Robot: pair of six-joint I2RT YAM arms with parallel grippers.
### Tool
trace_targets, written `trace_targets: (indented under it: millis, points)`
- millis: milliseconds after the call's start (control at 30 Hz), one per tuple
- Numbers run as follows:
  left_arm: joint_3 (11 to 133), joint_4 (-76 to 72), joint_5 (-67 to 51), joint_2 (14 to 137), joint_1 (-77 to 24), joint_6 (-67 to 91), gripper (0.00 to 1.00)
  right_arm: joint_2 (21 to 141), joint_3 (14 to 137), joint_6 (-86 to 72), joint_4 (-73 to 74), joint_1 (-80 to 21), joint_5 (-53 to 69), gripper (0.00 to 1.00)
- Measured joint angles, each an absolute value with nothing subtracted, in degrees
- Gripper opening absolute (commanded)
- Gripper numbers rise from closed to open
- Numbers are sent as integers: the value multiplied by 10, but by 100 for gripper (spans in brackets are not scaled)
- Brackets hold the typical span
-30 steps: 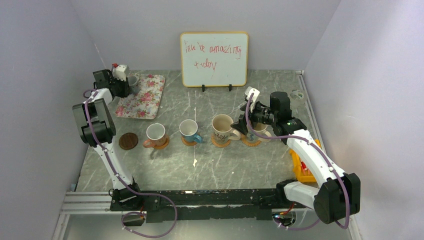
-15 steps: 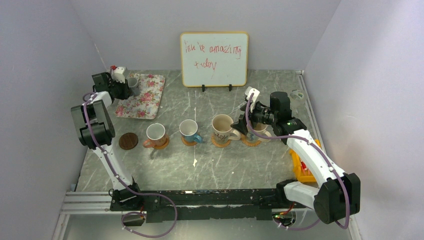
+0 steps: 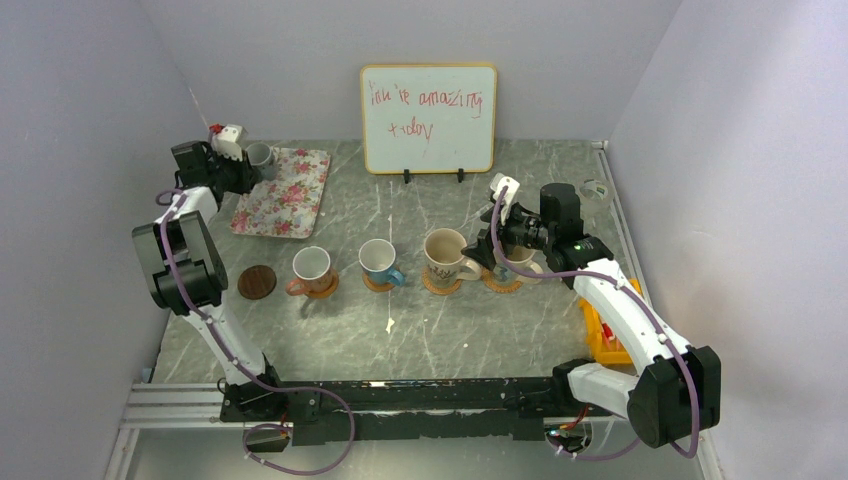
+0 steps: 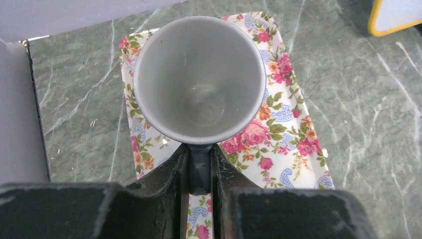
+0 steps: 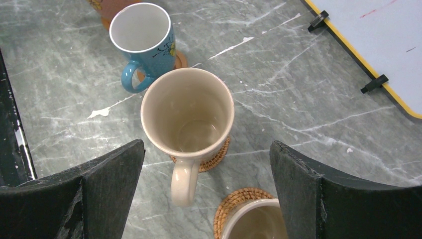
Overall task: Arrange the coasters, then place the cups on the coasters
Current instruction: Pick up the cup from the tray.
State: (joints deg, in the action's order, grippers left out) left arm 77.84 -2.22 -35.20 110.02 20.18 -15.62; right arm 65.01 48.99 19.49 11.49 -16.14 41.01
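My left gripper is shut on the handle of the small grey cup, which hangs upright over the floral tray; in the top view this cup is at the back left. A dark brown coaster lies bare at the left end of the row. On tan coasters stand the orange-brown cup, the blue-handled cup and a cream cup. My right gripper is open above the second cream cup on its woven coaster.
A whiteboard stands at the back centre. An orange bin sits by the right wall near the right arm. Side walls close in on both sides. A small white scrap lies in front of the row.
My left gripper has moved up with the grey cup in it, over the tray's back left corner. The right arm has not moved.
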Motion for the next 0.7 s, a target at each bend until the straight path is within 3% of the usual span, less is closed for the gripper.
trace_targets:
  millis: [400,700]
  points:
    - [670,-10,-384,996,231,-191,5,650,490,195,115,-161,411,100]
    - [647,80,-432,965,290,-264,5,650,490,195,115,-161,412,100]
